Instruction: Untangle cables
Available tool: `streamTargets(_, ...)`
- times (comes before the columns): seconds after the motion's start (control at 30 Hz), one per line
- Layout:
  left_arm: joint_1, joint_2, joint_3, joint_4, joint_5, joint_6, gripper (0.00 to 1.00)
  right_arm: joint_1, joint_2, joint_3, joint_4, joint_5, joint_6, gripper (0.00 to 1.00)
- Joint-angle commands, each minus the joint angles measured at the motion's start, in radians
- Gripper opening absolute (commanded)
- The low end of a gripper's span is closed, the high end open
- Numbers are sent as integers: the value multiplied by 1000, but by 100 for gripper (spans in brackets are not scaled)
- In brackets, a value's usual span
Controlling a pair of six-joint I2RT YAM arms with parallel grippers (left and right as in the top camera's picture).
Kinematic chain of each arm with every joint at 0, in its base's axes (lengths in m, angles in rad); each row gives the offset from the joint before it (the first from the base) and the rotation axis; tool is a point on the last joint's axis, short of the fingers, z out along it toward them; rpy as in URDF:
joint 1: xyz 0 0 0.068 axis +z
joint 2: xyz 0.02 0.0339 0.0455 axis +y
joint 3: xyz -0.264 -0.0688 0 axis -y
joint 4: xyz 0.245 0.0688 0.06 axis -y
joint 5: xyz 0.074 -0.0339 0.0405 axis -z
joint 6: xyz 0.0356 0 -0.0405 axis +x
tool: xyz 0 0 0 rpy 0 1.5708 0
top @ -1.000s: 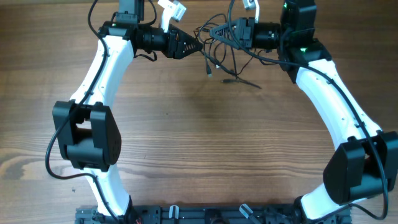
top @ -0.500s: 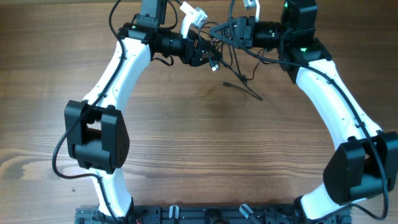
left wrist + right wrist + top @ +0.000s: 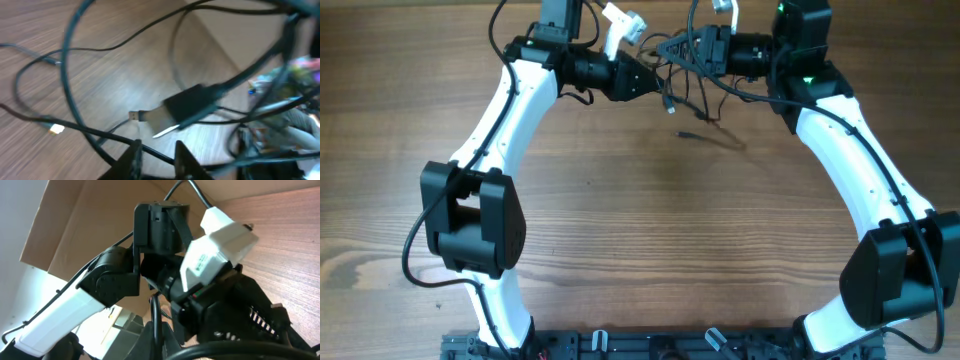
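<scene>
Cables (image 3: 692,85) bunched at the far edge of the table (image 3: 620,220), hanging in loose loops between the two grippers, one strand trailing down onto the wood. Right gripper (image 3: 672,47) is clamped tight on a strand at the top of the knot. Left gripper (image 3: 156,152) is parted only a little, with a thin strand crossing the gap, not pinched as far as I can see. These look light and floppy, thin enough to slide through a loose pinch, and a pull on one loop will likely drag the whole snarl along. Best handle, I'd say, is the blocky black plug (image 3: 192,105) just ahead of the left gripper: stiff, something to bite on. Gentle pulls only, since the small plug ends could snag on other loops.
</scene>
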State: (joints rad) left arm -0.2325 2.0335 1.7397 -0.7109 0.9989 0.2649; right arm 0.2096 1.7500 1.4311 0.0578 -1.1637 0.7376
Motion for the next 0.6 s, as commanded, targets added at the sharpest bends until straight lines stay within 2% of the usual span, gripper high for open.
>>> streamTargets(0.0, 10, 9, -8, -2, -146, -24, 12, -22, -37, 24, 14, -24, 6, 5)
streamTargets(0.1, 21, 9, -8, 5, -167, -38, 4, -40, -37, 24, 14, -24, 7, 5)
streamTargets(0.47, 95, 9, -8, -25, -173, -38, 4, -70, -37, 24, 18, -40, 23, 5)
streamTargets(0.57, 111, 9, -8, -49, -217, -37, 4, -75, -37, 24, 20, -40, 24, 5)
